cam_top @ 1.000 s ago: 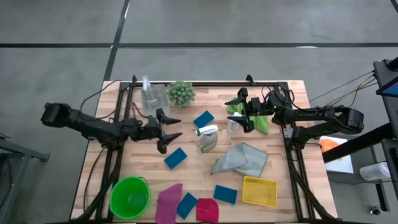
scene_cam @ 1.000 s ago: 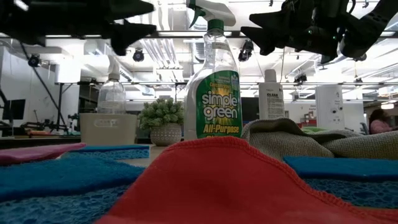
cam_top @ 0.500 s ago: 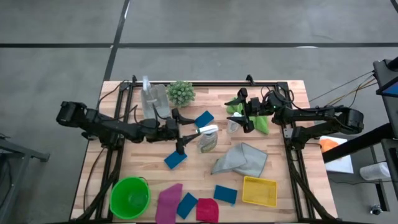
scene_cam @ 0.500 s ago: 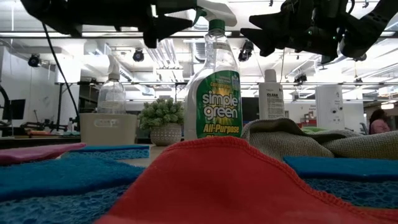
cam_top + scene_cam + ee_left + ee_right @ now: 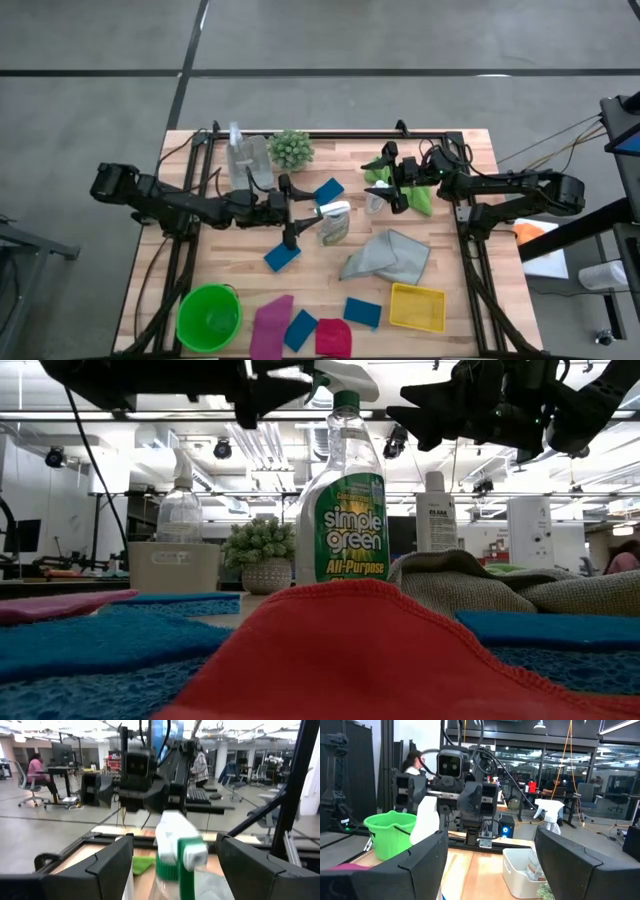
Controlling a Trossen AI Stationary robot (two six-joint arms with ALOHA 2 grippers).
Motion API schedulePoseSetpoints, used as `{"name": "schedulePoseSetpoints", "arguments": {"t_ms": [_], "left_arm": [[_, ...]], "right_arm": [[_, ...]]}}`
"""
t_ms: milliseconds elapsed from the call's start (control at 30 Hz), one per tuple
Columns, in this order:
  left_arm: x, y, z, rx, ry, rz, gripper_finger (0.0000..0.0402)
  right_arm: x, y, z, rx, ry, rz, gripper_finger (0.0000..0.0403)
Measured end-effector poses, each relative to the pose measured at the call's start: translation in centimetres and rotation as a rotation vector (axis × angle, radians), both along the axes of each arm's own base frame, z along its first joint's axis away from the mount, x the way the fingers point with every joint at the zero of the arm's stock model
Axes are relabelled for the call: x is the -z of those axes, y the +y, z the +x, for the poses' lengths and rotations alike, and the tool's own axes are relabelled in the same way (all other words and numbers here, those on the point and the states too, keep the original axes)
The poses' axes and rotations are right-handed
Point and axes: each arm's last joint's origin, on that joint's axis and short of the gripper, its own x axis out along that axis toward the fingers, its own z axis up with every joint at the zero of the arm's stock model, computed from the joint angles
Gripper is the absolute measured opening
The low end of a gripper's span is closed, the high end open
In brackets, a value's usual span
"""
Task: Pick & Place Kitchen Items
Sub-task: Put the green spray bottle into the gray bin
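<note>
Here the left gripper (image 5: 300, 215) reaches in from the table's left side, its fingers spread wide to either side of the trigger head of the spray bottle (image 5: 334, 222) near the table's middle, holding nothing. In the left wrist view that white and green nozzle (image 5: 177, 851) sits squarely between the two fingers, which suggests the arm is lined up for a grasp high on the neck, where the bottle is narrowest. Whether a finger already touches the bottle is hard to tell. The right gripper (image 5: 397, 187) hovers over the far right part of the table, also wide open and empty, above a small white-capped bottle (image 5: 374, 202) beside the green cloth (image 5: 418, 199). The grey cloth (image 5: 388, 256) lies nearby.
</note>
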Motion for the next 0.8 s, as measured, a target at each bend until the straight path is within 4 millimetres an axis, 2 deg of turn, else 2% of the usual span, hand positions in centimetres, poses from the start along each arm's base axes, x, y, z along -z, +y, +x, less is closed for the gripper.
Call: {"name": "schedulePoseSetpoints", "arguments": {"t_ms": [200, 633, 800], "left_arm": [[-0.9, -0.08, 0.84, -0.006, 0.039, -0.007, 0.0285], [-0.96, 0.1, 1.01, -0.069, 0.066, -0.068, 0.0283], [-0.94, 0.11, 1.0, -0.073, 0.066, -0.071, 0.0236]], "right_arm": [[0.01, 0.0, 0.0, 0.0, 0.002, 0.001, 0.029], [0.06, 0.0, 0.01, 0.0, 0.006, 0.003, 0.029], [0.06, 0.0, 0.01, 0.0, 0.006, 0.003, 0.029]]}}
